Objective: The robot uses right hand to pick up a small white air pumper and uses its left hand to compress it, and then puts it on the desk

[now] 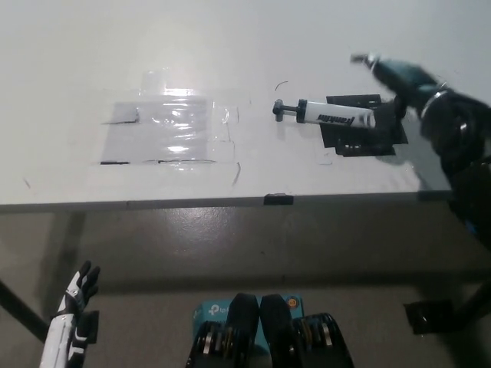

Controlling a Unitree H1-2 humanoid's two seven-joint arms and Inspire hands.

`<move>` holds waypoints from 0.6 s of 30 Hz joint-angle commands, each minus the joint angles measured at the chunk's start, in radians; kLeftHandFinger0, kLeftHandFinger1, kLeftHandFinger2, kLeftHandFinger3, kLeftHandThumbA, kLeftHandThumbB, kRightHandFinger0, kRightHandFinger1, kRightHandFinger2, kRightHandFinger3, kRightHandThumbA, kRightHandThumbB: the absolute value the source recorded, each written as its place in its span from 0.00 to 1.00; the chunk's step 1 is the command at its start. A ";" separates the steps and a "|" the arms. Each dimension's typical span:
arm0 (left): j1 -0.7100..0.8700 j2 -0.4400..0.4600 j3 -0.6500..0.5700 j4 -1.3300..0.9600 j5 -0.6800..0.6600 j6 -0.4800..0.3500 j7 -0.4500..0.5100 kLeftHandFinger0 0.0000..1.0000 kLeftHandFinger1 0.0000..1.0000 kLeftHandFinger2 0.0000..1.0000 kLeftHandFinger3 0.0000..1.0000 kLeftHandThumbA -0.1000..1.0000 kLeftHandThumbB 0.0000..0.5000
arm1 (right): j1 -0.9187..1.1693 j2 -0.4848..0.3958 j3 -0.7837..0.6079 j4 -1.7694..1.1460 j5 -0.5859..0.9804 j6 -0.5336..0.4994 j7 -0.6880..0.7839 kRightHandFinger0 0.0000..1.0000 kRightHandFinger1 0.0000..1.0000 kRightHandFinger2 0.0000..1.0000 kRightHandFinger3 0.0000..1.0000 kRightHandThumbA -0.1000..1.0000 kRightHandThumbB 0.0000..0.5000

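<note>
Pump (pixel 331 116) is laid on the desk (pixel 77 46), partly over a black patch (pixel 368 138). Right hand (pixel 399 77) blurred beside it, grip cannot be told. Left hand (pixel 77 295) spread, low, empty. Placement judged nearly done.

Black right hand (pixel 399 77) open above the table's right; white left hand (pixel 77 295) low, fingers spread.
</note>
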 commanded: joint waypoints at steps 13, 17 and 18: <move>-0.029 0.022 -0.006 -0.013 -0.070 -0.012 -0.052 1.00 1.00 1.00 1.00 1.00 0.48 | 0.365 0.111 -0.310 -0.985 0.424 -0.122 -0.186 1.00 1.00 1.00 1.00 0.92 0.48; -0.046 0.020 -0.011 -0.010 -0.062 -0.007 -0.053 1.00 1.00 1.00 1.00 1.00 0.46 | 0.593 0.184 -0.287 -1.115 0.420 -0.188 -0.232 1.00 1.00 1.00 1.00 0.95 0.39; -0.047 0.020 -0.012 -0.010 -0.062 -0.007 -0.053 1.00 1.00 1.00 1.00 1.00 0.45 | 0.617 0.197 -0.284 -1.118 0.426 -0.199 -0.238 1.00 1.00 1.00 1.00 0.94 0.39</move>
